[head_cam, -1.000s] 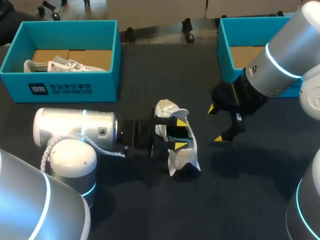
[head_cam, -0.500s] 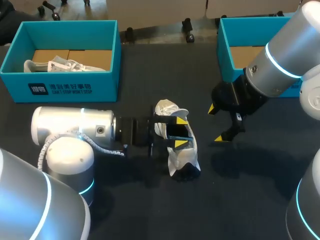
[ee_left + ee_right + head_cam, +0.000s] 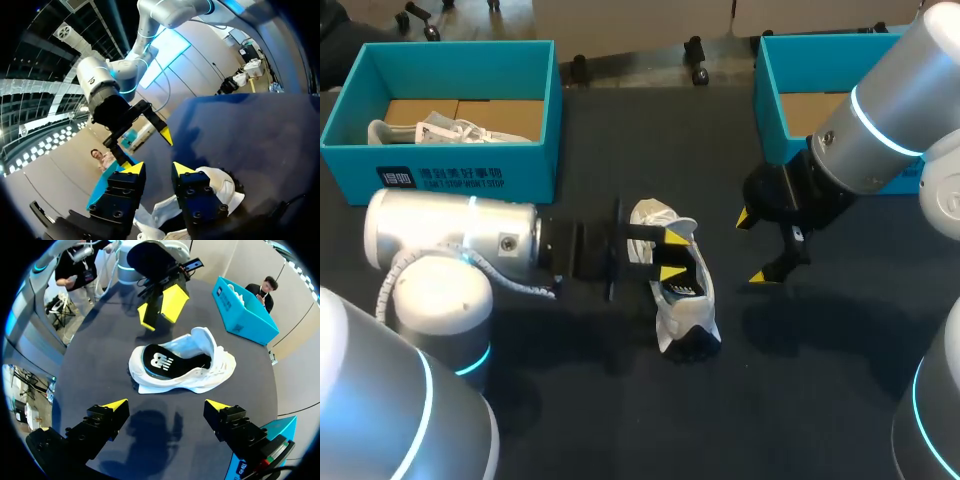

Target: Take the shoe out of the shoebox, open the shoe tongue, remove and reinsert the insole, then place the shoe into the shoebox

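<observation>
The shoe (image 3: 678,318) is out of its box and lies on the desk (image 3: 620,420) between my two arms, tongue pulled up and open. The dark insole (image 3: 683,288) shows in the opening. From the right wrist view it looks laid back inside, though I can't tell whether it sits flat. So I judge the removal done and the reinsertion nearly so. What remains is pressing it home if needed, then boxing the shoe.

The left shoebox (image 3: 440,178) already holds a white shoe, while the right shoebox (image 3: 772,100) shows only its cardboard floor. The left jaws stand a little apart with nothing between them, over the near edge of the shoe's opening. The right jaws are wide apart and empty, off the shoe's other side.

Against a second ago, the left arm (image 3: 450,240) has drawn back toward its own side and its jaws have narrowed — the insole's print is now uncovered. The right arm (image 3: 880,140) and the shoe haven't shifted.
</observation>
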Robot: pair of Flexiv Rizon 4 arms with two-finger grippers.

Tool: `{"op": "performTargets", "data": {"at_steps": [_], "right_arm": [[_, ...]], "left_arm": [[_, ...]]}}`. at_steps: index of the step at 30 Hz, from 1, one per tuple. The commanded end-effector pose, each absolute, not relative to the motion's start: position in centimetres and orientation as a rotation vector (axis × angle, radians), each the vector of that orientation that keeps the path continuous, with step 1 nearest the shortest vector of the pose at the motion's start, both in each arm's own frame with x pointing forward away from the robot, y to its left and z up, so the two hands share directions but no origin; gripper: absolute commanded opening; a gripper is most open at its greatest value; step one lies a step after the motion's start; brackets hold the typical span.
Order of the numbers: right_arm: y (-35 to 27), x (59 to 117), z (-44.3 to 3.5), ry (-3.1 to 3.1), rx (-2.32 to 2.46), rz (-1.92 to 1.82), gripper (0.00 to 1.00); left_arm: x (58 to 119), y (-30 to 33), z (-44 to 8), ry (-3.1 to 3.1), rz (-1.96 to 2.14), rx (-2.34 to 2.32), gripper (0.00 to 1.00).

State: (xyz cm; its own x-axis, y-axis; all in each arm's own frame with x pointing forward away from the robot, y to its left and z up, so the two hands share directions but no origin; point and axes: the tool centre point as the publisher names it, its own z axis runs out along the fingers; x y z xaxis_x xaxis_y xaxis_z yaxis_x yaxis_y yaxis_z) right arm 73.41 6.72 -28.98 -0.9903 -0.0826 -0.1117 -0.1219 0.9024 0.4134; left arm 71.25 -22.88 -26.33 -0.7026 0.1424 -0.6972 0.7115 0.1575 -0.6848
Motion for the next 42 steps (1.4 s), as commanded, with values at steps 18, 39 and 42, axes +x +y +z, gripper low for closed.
{"op": "performTargets", "data": {"at_steps": [18,39,42], "right_arm": [[6.8,73.4,-29.1,2.974,-0.158,0.651,1.00],[2.9,73.7,-27.2,2.977,0.010,0.584,1.00],[1.5,73.5,-26.7,2.971,0.053,0.583,1.00]], "left_arm": [[71.7,-20.5,-24.3,2.174,-1.433,1.356,0.00],[71.1,-19.5,-22.0,2.322,-1.122,2.130,0.00],[70.9,-18.8,-21.1,2.358,-1.001,2.291,0.00]]}}
